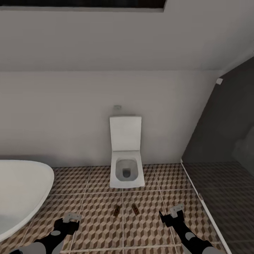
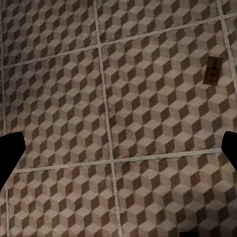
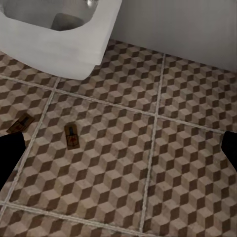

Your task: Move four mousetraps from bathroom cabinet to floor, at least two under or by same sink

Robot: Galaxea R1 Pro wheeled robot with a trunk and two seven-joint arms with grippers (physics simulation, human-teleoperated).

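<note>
Mousetraps, two flat wooden slabs (image 1: 117, 210) (image 1: 134, 209) on cube-patterned floor tiles (image 1: 95, 208), both grippers' (image 1: 71, 218) (image 1: 173, 213) fingers apart, empty

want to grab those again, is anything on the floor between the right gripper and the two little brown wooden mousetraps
Nothing visible: only bare cube-patterned floor tiles lie between the right gripper and the two brown wooden mousetraps. The white toilet stands beyond them.

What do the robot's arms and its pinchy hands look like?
Both arms are black with rounded light grey patches at the joints. The left gripper and the right gripper each have a black body that ends in pale grey, blocky finger pieces. In the wrist views the fingertips show just as plain black shapes. No cables or markings are visible.
</note>
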